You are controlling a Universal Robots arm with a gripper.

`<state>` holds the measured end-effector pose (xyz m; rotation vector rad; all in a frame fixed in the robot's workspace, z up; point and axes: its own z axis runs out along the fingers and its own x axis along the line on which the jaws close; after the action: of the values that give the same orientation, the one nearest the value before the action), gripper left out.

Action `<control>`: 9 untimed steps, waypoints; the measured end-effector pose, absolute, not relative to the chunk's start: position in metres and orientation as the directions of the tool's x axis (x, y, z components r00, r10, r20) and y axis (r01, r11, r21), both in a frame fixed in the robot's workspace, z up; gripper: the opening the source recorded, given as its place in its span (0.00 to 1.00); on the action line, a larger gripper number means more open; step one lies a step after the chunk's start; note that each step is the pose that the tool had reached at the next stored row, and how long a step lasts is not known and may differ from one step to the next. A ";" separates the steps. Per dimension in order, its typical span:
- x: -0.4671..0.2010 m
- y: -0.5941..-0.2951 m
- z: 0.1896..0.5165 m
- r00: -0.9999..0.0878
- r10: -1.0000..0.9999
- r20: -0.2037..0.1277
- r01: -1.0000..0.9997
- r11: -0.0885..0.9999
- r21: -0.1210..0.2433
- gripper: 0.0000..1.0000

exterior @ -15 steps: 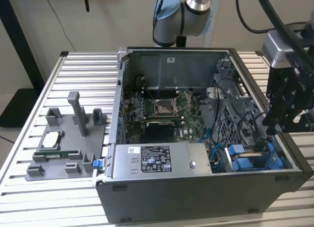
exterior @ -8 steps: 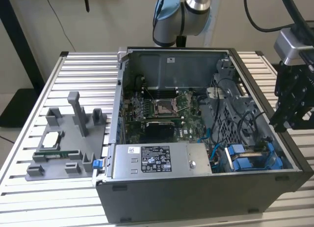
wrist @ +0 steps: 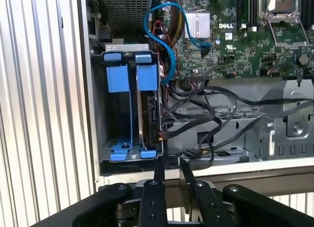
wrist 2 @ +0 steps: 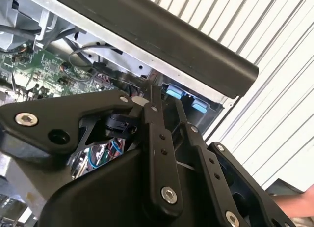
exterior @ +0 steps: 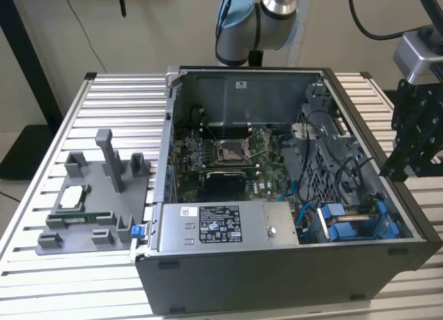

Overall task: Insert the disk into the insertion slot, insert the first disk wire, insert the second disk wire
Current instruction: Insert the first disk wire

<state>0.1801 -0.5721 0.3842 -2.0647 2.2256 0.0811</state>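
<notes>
Disk (wrist: 149,114), framed by its bright blue carrier, looks to me to be down in the insertion slot (wrist: 135,109) already. In the first wrist view it stands edge-on in the grey drive cage (wrist: 95,119), just beside a second blue carrier (wrist: 114,79) whose bay looks empty. In the exterior view the same blue carriers sit in the lower right of the open computer case (exterior: 277,278), right of the power-supply box (exterior: 228,226).

The gripper (wrist: 170,177) hangs outside the case wall, near that cage. Its two thin fingers are drawn narrow with a small gap showing, and there is nothing between them. In the exterior view it stands at the right edge of the frame, above the case rim.

So I'd judge the work to be at the wires. A blue data cable (wrist: 169,45) loops from the motherboard (wrist: 230,45) toward the disk's end, and a bundle of black wires (wrist: 206,121) lies close beside it. Whether any plug is home I cannot tell.

To do this well, I'd say the fingers should pinch a plug by its body, not its cord, and hold it square to the disk's socket. They should press straight along the disk's length and keep clear of the loose loops, which could snag.
</notes>
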 end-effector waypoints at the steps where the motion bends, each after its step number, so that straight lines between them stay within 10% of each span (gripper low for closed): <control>1: 0.180 -0.571 0.384 -0.073 -0.991 -0.112 -0.997 0.077 -0.029 1.00; 9: 0.181 -0.567 0.381 -0.074 -0.987 -0.141 -0.997 0.077 -0.019 1.00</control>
<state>0.1814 -0.5667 0.3807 -2.0548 2.2171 0.1244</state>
